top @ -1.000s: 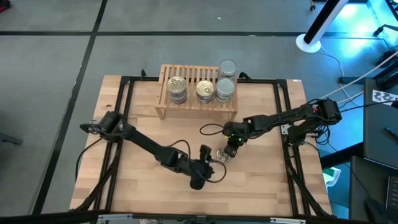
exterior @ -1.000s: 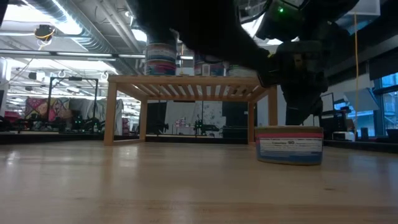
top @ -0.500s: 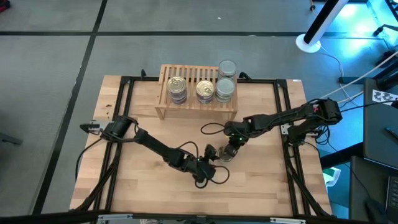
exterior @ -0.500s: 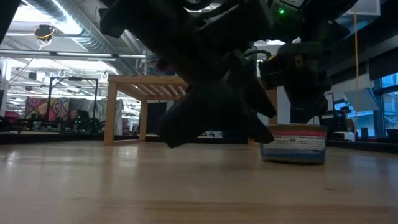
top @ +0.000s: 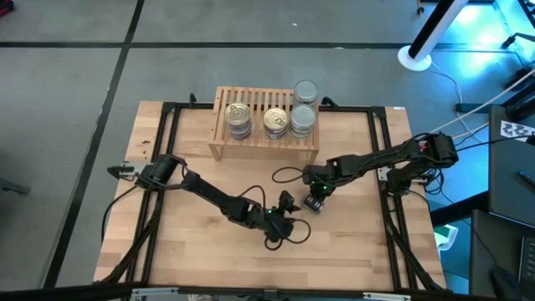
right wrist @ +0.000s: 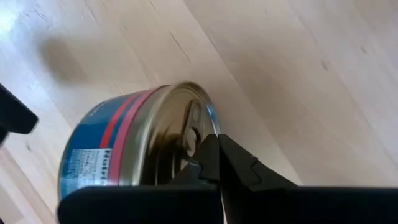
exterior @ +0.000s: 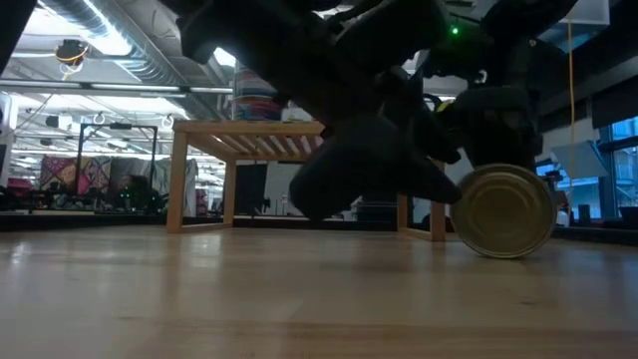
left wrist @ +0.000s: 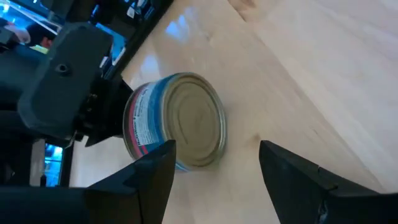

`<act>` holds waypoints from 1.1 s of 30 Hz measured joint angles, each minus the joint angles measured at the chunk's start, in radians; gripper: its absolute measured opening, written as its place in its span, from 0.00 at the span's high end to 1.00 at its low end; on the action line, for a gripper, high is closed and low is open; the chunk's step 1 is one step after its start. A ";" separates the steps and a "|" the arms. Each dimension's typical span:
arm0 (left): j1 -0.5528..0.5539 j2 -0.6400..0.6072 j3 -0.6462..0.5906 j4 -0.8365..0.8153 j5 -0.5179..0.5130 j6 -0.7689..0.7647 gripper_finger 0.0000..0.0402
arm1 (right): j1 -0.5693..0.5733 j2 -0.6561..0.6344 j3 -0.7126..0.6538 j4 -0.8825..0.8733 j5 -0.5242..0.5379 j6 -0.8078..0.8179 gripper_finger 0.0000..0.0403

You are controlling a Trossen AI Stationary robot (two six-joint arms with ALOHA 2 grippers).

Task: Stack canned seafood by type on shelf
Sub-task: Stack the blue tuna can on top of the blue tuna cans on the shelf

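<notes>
A short round tin with a blue, red and white label band (left wrist: 177, 127) stood tipped on its edge on the pale wooden tabletop (top: 192, 259), in front of the small light-wood shelf with the slatted top (top: 261, 102) and towards that shelf's right end, well apart from it. In the low view the tin's plain gold end (exterior: 503, 211) faced the camera, its rim touching the tabletop.

The right gripper (right wrist: 217, 163) had its fingers pressed together, and their tips lay against the tin's pull-tab lid; whether they pinched the tab could not be told. In the high view this gripper (top: 315, 199) sat over the tin, in front of the shelf's right end.

The left gripper (left wrist: 214, 163) faced the tin's plain end with its two dark fingers (left wrist: 152, 174) spread wide and nothing between them. In the high view it (top: 287, 206) lay just beside the tin, on the tin's left side.

On the shelf stood gold-lidded tins in two stacks (top: 238, 114) (top: 276, 122) and silver-lidded tins (top: 303, 117) (top: 305, 90) at its right end.
</notes>
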 joint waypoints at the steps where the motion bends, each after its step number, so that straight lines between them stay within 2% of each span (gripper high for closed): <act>1: 0.002 0.000 0.000 0.003 0.000 0.004 0.43 | 0.000 0.000 0.000 0.003 0.000 0.000 1.00; 7: 0.014 0.000 0.000 0.058 0.000 -0.032 0.43 | 0.000 -0.001 0.000 0.006 -0.001 -0.005 1.00; 17: 0.078 0.000 0.001 0.099 0.021 -0.287 0.43 | 0.000 -0.001 0.002 0.018 0.010 -0.017 1.00; 24: 0.099 0.000 0.001 0.099 0.111 -0.317 0.43 | 0.000 -0.002 0.003 0.087 0.009 -0.040 1.00; 33: 0.100 0.000 0.001 0.098 0.114 -0.318 0.43 | 0.001 -0.002 0.003 0.122 -0.016 -0.068 1.00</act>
